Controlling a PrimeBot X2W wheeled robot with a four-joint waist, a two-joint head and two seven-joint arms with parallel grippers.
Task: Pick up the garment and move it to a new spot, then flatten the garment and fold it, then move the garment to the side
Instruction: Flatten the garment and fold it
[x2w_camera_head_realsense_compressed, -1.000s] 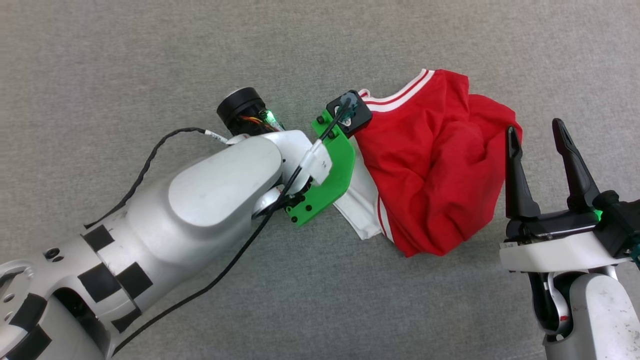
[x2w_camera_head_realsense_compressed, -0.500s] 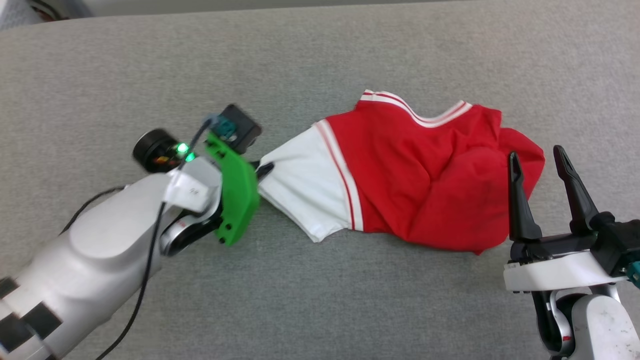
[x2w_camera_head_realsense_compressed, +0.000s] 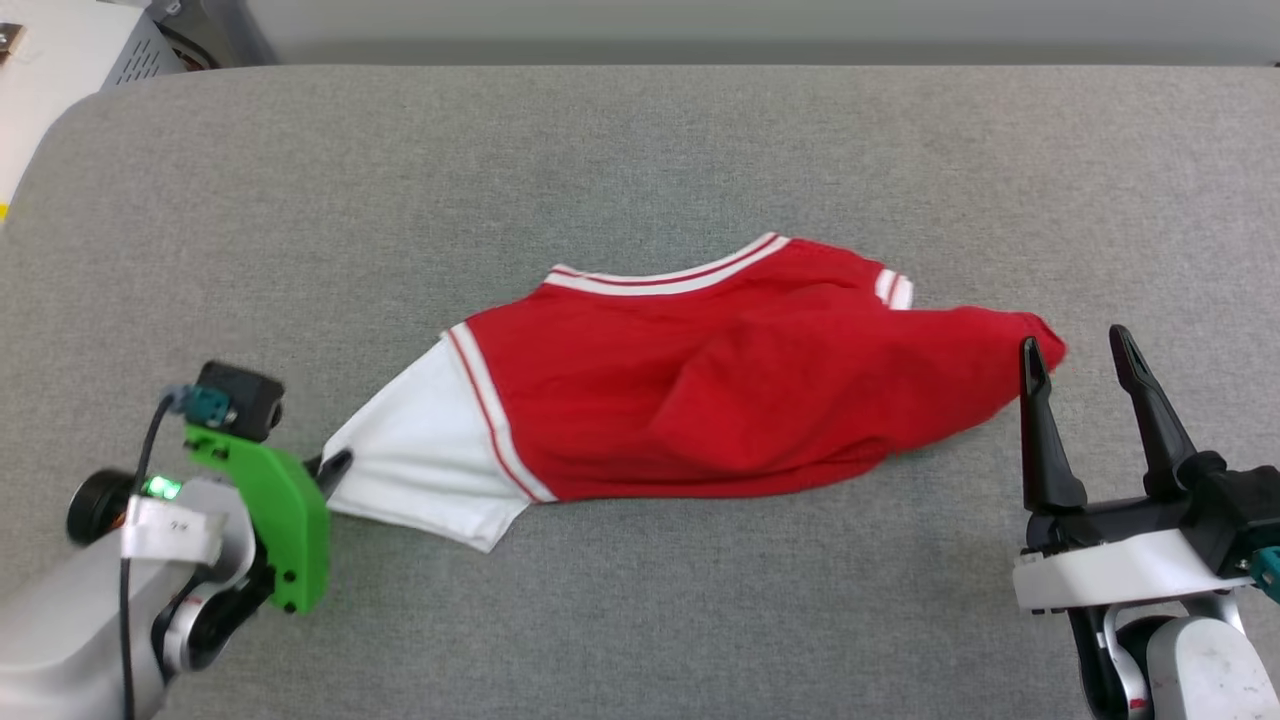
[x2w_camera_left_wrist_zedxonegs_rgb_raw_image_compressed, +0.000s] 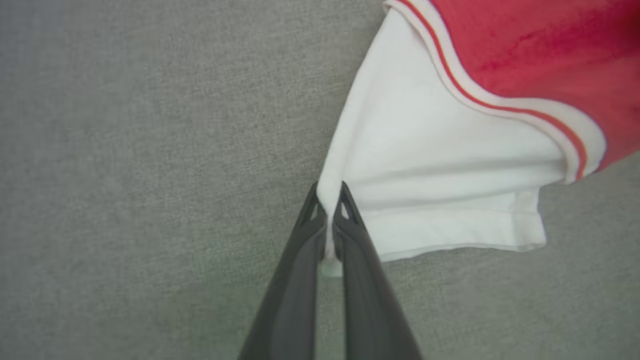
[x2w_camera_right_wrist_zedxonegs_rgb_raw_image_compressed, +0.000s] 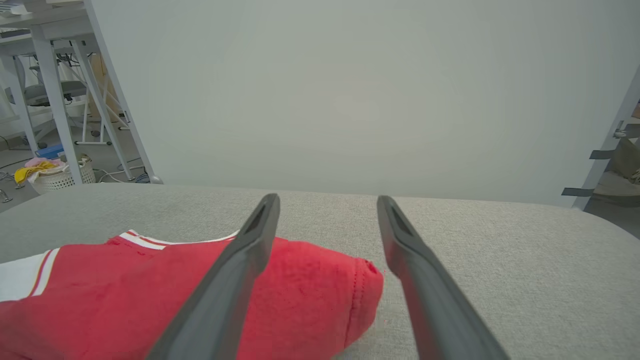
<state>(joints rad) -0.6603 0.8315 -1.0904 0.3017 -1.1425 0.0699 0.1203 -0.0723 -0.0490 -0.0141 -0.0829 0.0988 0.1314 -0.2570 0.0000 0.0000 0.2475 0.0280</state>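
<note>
Two pincers wide apart, left pincer (x2w_camera_left_wrist_zedxonegs_rgb_raw_image_compressed: 329, 195) grasping garment (x2w_camera_head_realsense_compressed: 700, 400) sleeve, right pincer (x2w_camera_head_realsense_compressed: 1075, 345) released, upright.

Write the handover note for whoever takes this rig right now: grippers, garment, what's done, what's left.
Left gripper: shut on the edge of the white sleeve of the garment.
Right gripper: open, empty, by the shirt's red end.
Shirt: lies on the grey surface, drawn out sideways from the held sleeve, red body rumpled and doubled over.
Done: sleeve gripped.
Left: flatten, fold, move aside.
</note>
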